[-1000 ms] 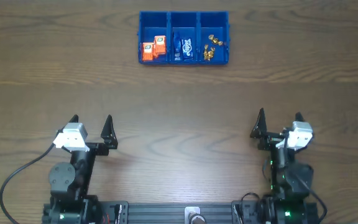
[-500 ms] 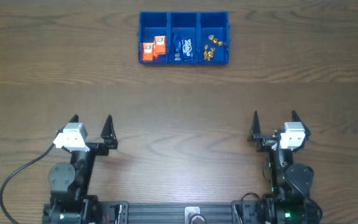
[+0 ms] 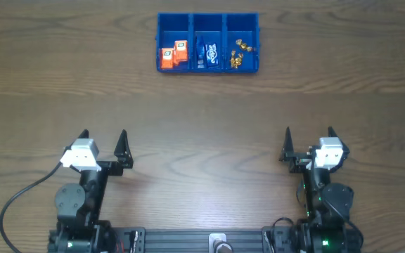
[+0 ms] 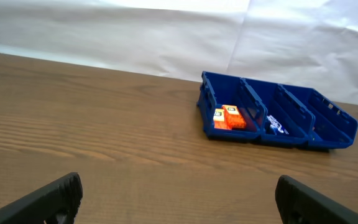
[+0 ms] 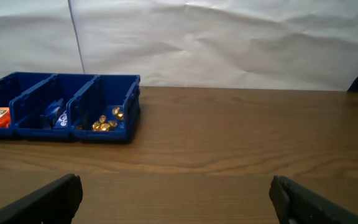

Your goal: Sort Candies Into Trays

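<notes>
Top view: a blue three-bin tray [image 3: 208, 15] sits at the far middle of a wooden table [image 3: 202, 105], its long side running across the picture. Its left bin holds orange packs [image 3: 174, 56], its middle bin blue wrappers [image 3: 207, 54] and its right bin a scatter of gold candies [image 3: 238, 55]. Well apart from the tray, near the arms' bases, the left gripper [image 3: 103, 133] hangs over the wood with its two dark fingers spread wide and nothing between them. The right gripper [image 3: 309, 131] stands likewise on the other side, fingers parted and holding nothing. Both point up the table toward the tray (the left one aimed a little left of it, the right one a little right of it). A black cable [image 3: 20, 200] loops from the left gripper's wrist toward the near edge. Left wrist view: the tray lies ahead across the table, the orange packs plain in the bin nearest this arm and the blue wrappers just glimpsed in the next; the last bin's contents are hidden by its wall. Right wrist view: the gold candies lie in the bin nearest this arm, the blue wrappers in the middle and an orange pack at the tray's far end. A creased white sheet [image 5: 229, 43] hangs behind the table's far edge in both wrist views.
</notes>
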Tool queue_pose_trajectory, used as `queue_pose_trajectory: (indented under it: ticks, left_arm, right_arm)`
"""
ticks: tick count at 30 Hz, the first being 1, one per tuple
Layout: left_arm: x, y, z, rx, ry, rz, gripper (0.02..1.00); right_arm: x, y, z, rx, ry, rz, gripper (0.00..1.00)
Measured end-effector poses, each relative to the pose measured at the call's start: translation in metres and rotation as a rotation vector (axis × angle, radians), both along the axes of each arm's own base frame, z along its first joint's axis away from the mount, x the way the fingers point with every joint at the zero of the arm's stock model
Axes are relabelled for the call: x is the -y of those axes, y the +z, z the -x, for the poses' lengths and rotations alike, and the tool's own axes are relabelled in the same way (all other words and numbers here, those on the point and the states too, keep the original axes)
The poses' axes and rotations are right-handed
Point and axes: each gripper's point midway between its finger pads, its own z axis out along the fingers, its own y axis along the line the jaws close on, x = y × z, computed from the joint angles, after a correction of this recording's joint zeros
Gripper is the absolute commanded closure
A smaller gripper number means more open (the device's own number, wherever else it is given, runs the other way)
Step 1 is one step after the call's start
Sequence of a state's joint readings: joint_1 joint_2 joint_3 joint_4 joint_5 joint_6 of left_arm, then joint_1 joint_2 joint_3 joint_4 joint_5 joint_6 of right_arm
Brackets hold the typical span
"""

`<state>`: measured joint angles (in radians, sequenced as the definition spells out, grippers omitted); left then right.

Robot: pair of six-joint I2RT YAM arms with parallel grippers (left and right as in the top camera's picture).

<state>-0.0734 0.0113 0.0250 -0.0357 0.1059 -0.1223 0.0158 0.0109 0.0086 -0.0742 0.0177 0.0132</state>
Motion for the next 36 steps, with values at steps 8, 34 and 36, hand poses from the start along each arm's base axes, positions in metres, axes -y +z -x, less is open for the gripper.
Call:
queue_pose_trajectory:
  ticks: [8, 34, 36]
  left_arm:
    - [0.0000, 0.0000, 0.0000, 0.000, 0.000, 0.000, 0.020]
    - [0.0000, 0.0000, 0.0000, 0.003, -0.003, -0.026, 0.020]
    - [0.0002, 0.0000, 0.0000, 0.004, -0.004, -0.030, 0.023]
  right_arm:
    - [0.0000, 0.0000, 0.0000, 0.000, 0.000, 0.000, 0.003]
    - [0.0000, 0.0000, 0.0000, 0.000, 0.000, 0.000, 0.003]
    - [0.0000, 0.0000, 0.0000, 0.000, 0.000, 0.000, 0.003]
